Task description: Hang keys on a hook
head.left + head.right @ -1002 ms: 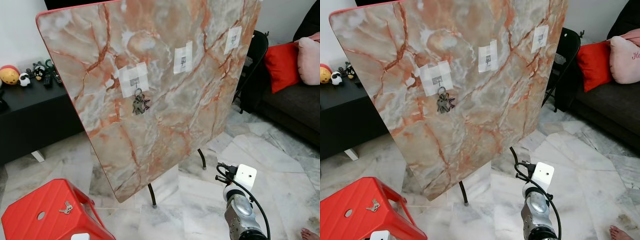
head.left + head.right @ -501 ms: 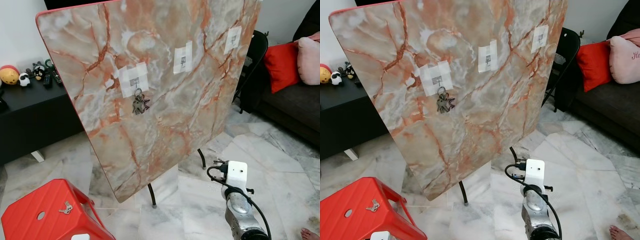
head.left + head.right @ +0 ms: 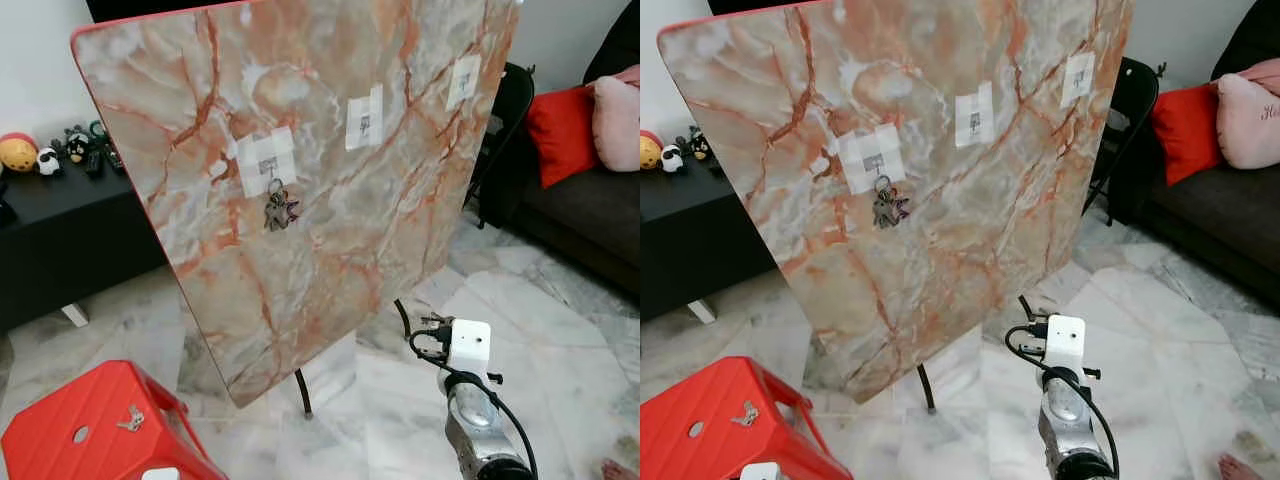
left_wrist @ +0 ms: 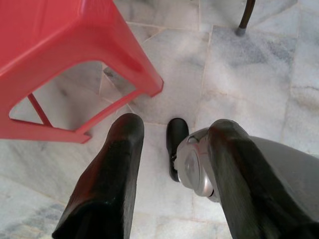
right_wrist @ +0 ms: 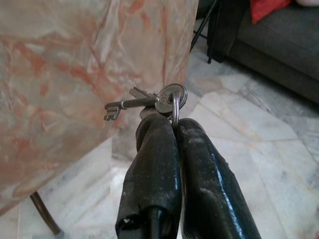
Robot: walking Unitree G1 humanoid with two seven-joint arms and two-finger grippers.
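— Since a second ago the right arm [image 3: 470, 420] has swung in toward the marble board [image 3: 300, 170], so its white wrist box now sits close to the board's lower edge, at about 5 o'clock in the head view.

— And the right claw [image 5: 174, 117]?

— Pinched tight on a key ring. The wrist view shows the two black fingers [image 5: 154, 164] pressed together with the ring caught between their tips, and the keys [image 5: 144, 102] stick out sideways from it, in front of the board's lower corner.

— Where are the hooks?

— Three taped patches run across the board. The nearest hook [image 3: 267, 163] sits at about 11 o'clock from the arm and already carries a hanging bunch [image 3: 279, 211]. The middle hook [image 3: 364, 119] is at roughly 12 o'clock, and the far hook [image 3: 463, 77] is up toward 1 o'clock.

— Anything else lying about?

— A red stool [image 3: 90, 430] at 8 o'clock, with a spare key [image 3: 130, 418] resting on its seat.

— The left claw [image 4: 172, 164]?

— Hanging low over the marble floor [image 4: 249, 59], fingers spread wide with nothing between them, beside a corner of the stool.
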